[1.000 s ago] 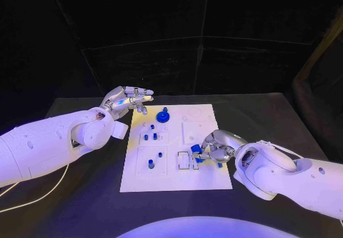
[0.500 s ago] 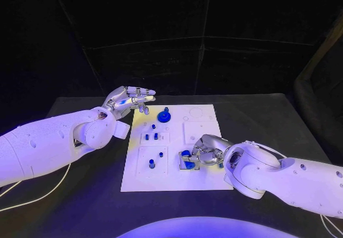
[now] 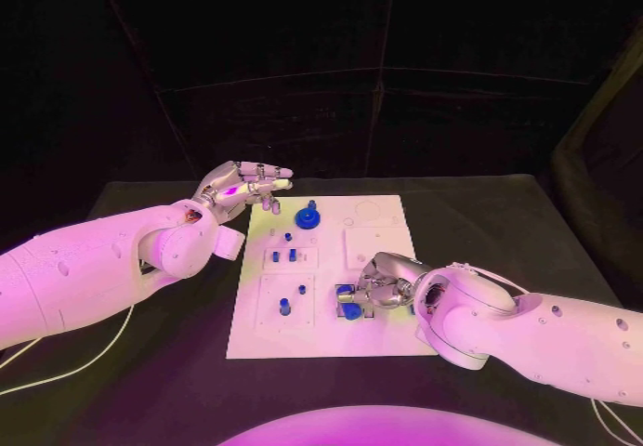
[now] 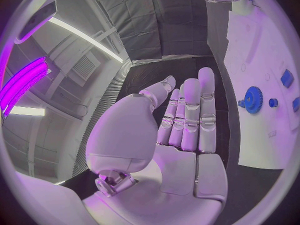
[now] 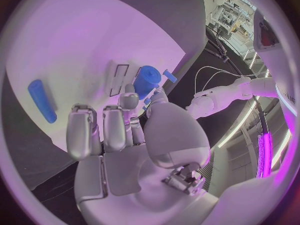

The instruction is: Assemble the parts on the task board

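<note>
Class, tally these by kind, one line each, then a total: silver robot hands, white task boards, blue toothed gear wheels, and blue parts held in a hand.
Silver robot hands: 2 (left hand, right hand)
White task board: 1
Blue toothed gear wheel: 1
Blue part held by the right hand: 1
Total: 5

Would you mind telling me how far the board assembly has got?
Several small blue pegs and a blue gear already stand on the white task board. The right hand holds a blue cylindrical part over the rectangular slots. The left hand hovers open beside the board. A blue bar lies loose.
</note>
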Controlling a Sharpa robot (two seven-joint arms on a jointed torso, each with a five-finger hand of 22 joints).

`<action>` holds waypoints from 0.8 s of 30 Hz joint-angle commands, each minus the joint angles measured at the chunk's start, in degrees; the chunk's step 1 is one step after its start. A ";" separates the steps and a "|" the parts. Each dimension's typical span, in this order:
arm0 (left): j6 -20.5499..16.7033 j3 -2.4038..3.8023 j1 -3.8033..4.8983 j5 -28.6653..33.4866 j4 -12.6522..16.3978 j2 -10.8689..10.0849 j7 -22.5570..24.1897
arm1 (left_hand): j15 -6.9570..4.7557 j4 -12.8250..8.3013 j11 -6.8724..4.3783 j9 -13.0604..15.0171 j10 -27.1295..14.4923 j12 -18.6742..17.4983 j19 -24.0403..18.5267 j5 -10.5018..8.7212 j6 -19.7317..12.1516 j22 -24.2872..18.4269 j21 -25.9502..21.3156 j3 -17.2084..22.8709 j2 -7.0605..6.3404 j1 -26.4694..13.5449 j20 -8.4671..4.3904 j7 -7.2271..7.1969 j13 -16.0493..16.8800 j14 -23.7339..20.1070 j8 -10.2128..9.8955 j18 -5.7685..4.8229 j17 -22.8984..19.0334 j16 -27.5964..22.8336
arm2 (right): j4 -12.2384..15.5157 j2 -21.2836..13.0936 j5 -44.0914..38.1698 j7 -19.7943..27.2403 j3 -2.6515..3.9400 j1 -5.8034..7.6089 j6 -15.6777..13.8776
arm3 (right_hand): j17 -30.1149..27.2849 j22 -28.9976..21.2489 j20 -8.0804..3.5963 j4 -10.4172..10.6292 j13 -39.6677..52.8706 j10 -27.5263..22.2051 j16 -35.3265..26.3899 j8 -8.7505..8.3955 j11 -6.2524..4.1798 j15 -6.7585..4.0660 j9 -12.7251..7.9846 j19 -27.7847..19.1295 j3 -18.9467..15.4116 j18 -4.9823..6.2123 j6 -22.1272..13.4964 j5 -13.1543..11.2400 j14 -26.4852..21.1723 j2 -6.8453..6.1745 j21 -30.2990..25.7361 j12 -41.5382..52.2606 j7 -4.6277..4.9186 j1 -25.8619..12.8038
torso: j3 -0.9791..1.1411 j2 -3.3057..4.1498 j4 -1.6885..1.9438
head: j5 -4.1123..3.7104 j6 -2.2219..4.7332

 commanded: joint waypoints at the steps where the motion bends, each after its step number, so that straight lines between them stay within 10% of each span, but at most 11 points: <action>1: 0.70 0.05 0.08 0.17 0.12 0.06 0.12 | -0.05 -0.09 0.03 -0.07 -0.48 0.28 -0.42 -0.04 -0.21 -0.07 -0.14 -0.27 0.65 0.00 -0.09 0.28 0.09 -0.26 0.30 0.31 -0.06 -0.37 | -0.18 0.09 -2.28 -0.97 0.04 0.09 -0.31 | -0.86 -0.19 0.15 0.09 -2.23 -1.36 -0.74 -0.39 0.12 0.03 0.26 -0.74 -1.00 0.06 -0.79 -3.19 1.86 -0.99 -0.65 -2.86 0.10 -2.00 | -0.01 -0.04 0.04 | -0.08 -0.02; 10: 0.76 0.05 0.08 0.17 0.07 0.02 0.06 | -0.05 -0.09 0.03 -0.07 -0.48 0.28 -0.42 -0.04 -0.21 -0.07 -0.14 -0.27 0.65 0.00 -0.09 0.28 0.09 -0.26 0.30 0.31 -0.06 -0.37 | -0.07 -0.37 -4.38 -1.25 0.04 0.09 0.19 | -1.95 -1.13 0.30 -0.01 -4.04 -2.32 -1.71 -0.48 0.27 0.16 0.65 -1.30 -0.25 0.27 -1.22 -3.19 1.60 -2.46 -1.30 -5.22 0.26 -2.90 | 0.04 -0.07 -0.04 | -0.05 0.01; 24: 0.83 0.04 0.08 0.17 -0.07 0.08 -0.01 | -0.05 -0.09 0.03 -0.07 -0.48 0.28 -0.42 -0.04 -0.21 -0.07 -0.14 -0.27 0.65 0.00 -0.09 0.28 0.09 -0.26 0.30 0.31 -0.06 -0.37 | 0.76 -0.93 -5.35 0.72 0.05 0.09 2.38 | -1.86 -0.86 0.18 -5.10 -3.43 -1.43 -2.04 0.41 0.04 -0.02 2.34 -0.97 2.91 0.19 -1.15 -0.76 1.83 -2.63 -1.40 -5.10 0.05 11.13 | -0.03 -0.07 0.04 | -0.17 0.15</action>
